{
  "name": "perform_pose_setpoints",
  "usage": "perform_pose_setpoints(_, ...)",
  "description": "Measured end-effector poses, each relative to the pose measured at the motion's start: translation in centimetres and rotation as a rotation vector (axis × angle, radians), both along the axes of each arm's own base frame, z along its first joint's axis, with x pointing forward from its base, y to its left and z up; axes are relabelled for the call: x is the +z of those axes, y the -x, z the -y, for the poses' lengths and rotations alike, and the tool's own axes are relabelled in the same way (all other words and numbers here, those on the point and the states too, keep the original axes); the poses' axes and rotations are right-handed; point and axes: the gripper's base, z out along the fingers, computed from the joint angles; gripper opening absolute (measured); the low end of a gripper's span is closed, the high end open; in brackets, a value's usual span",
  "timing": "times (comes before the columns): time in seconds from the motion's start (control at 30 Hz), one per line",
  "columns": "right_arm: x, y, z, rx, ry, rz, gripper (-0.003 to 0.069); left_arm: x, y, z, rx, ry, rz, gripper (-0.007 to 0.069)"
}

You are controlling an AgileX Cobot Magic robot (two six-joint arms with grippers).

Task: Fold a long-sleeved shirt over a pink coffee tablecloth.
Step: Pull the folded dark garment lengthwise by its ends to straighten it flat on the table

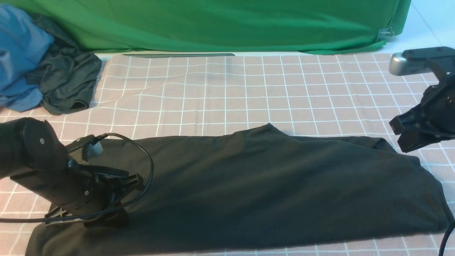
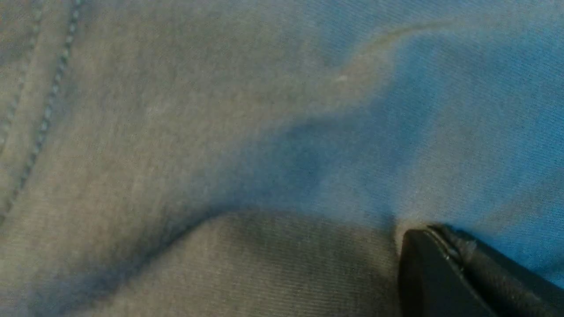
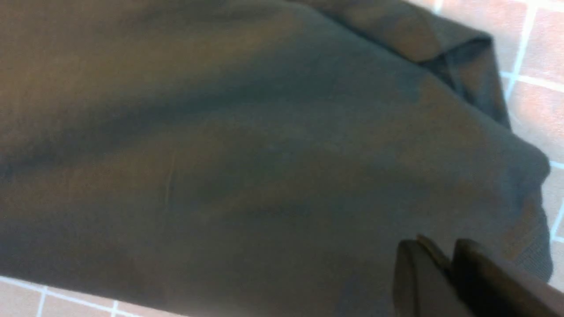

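The long-sleeved shirt (image 1: 266,185) lies as a long black band across the near part of the pink coffee tablecloth (image 1: 213,92), with a pointed fold at its far edge. My left gripper (image 1: 71,217) rests low on the shirt's left end. In the left wrist view the left gripper (image 2: 434,233) is shut, its tip pressed into the shirt (image 2: 220,154); whether any cloth is pinched does not show. My right gripper (image 1: 400,137) hangs above the shirt's right end. Up close, the right gripper (image 3: 434,246) stands slightly open and empty over the shirt (image 3: 242,154) and tablecloth (image 3: 537,48).
A blue garment (image 1: 17,53) and a dark grey-green garment (image 1: 67,81) are heaped at the far left. A bright green cloth (image 1: 213,25) hangs along the back, with a clip (image 1: 385,33) at its right end. A black cable (image 1: 149,170) loops beside the left wrist.
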Motion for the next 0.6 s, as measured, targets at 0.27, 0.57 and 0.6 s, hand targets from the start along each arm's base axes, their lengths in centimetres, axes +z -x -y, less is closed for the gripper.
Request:
perform_pose_setpoints(0.27, -0.2, 0.6, -0.1, 0.031, 0.006, -0.065, 0.0144, 2.5, 1.7, -0.6, 0.02, -0.046, 0.043, 0.0013)
perform_pose_setpoints(0.57, -0.1, 0.6, -0.1, 0.039, 0.008, -0.062, 0.0144, 0.2, 3.2, -1.8, 0.117, -0.155, -0.092, 0.0013)
perform_pose_setpoints(0.6, -0.1, 0.6, -0.1, 0.039, 0.008, -0.062, 0.0144, 0.3, 3.2, -1.9, 0.116, -0.158, -0.088, 0.0013)
